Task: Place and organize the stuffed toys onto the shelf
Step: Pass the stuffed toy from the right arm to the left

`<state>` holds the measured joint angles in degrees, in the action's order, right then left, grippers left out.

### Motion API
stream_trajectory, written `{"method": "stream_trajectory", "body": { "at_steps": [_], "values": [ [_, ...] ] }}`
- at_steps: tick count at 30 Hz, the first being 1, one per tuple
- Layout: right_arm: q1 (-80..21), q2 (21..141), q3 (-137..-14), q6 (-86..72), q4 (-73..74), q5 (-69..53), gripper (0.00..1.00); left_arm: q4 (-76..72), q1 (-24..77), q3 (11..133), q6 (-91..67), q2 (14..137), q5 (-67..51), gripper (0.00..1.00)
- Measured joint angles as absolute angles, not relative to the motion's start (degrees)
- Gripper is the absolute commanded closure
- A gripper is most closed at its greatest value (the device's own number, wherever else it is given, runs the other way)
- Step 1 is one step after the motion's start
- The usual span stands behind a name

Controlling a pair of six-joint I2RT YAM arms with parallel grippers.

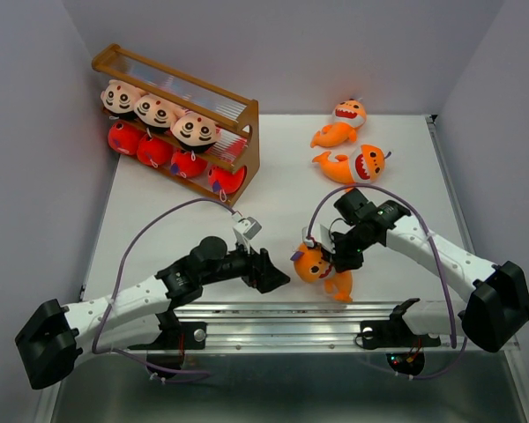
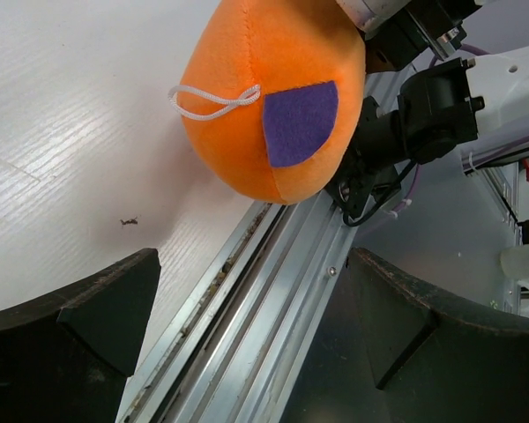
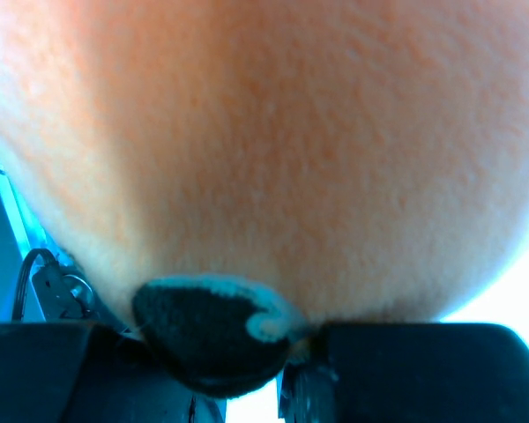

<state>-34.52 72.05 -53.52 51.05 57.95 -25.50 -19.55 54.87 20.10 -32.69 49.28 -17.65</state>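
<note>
The brown wooden shelf (image 1: 250, 134) stands at the back left. Three black-haired boy toys (image 1: 156, 112) sit on its middle tier and several red sharks (image 1: 155, 150) on the bottom tier. Two orange sharks (image 1: 355, 165) lie on the table at the back right. My right gripper (image 1: 333, 261) is shut on a third orange shark (image 1: 314, 263) near the front edge; this shark fills the right wrist view (image 3: 264, 150). My left gripper (image 1: 279, 275) is open and empty just left of it, and the shark, with its purple patch, shows in the left wrist view (image 2: 273, 97).
A metal rail (image 1: 291, 310) runs along the table's front edge, under my left gripper (image 2: 256, 308). The top tier of the shelf (image 1: 178, 81) holds nothing. Grey walls close in the left, back and right sides.
</note>
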Motion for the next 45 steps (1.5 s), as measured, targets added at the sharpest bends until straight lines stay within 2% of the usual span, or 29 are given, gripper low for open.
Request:
{"method": "stream_trajectory", "body": {
  "at_steps": [17, 26, 29, 31, 33, 34, 36, 38, 39, 40, 41, 42, 43, 45],
  "values": [
    [-36.7, 72.1, -53.5, 50.3, 58.0, -25.3, 0.99, -22.5, 55.8, 20.5, -32.4, 56.8, -18.5, 0.01],
    [-38.0, 72.5, -53.5, 49.7, 58.0, -25.3, 0.99, -25.3, 56.5, 27.8, -30.5, 64.6, -20.1, 0.03],
    [-38.1, 72.5, -53.5, 49.5, 58.0, -25.3, 0.98, -27.3, 57.1, 29.8, -29.9, 67.3, -20.9, 0.14],
    [-38.1, 72.5, -53.5, 49.3, 58.3, -25.2, 0.98, -28.5, 57.3, 30.0, -29.7, 69.1, -21.0, 0.36],
    [-38.1, 72.5, -53.5, 49.3, 58.7, -25.2, 0.98, -29.5, 57.3, 30.0, -29.8, 70.9, -21.3, 0.66],
    [-38.1, 72.4, -53.5, 49.2, 58.9, -25.1, 0.96, -30.3, 57.3, 30.0, -30.1, 71.6, -21.6, 0.95],
    [-38.1, 72.4, -53.5, 49.1, 59.5, -25.0, 0.92, -31.9, 57.3, 30.0, -30.9, 73.5, -22.7, 0.99],
    [-38.1, 72.4, -53.5, 48.8, 60.2, -24.8, 0.82, -33.5, 57.3, 30.0, -31.1, 74.7, -23.7, 1.00],
    [-38.1, 72.3, -53.5, 48.6, 60.5, -24.6, 0.74, -34.2, 57.4, 30.0, -31.6, 75.3, -24.1, 1.00],
    [-38.1, 72.3, -53.5, 48.4, 60.7, -24.6, 0.62, -34.7, 57.4, 30.0, -32.0, 75.6, -24.5, 1.00],
    [-38.1, 72.2, -53.5, 48.1, 60.9, -24.4, 0.40, -35.0, 57.4, 30.0, -32.2, 75.7, -24.7, 1.00],
    [-38.1, 72.1, -53.5, 47.7, 60.9, -24.3, 0.31, -35.3, 57.4, 29.8, -32.5, 75.7, -24.8, 1.00],
    [-38.0, 71.7, -53.5, 46.9, 60.9, -24.1, 0.16, -35.6, 57.4, 29.4, -32.9, 75.3, -24.7, 1.00],
    [-37.6, 70.8, -53.6, 46.4, 60.8, -24.3, 0.00, -36.0, 57.4, 27.9, -33.3, 73.8, -24.1, 1.00]
  ]
}}
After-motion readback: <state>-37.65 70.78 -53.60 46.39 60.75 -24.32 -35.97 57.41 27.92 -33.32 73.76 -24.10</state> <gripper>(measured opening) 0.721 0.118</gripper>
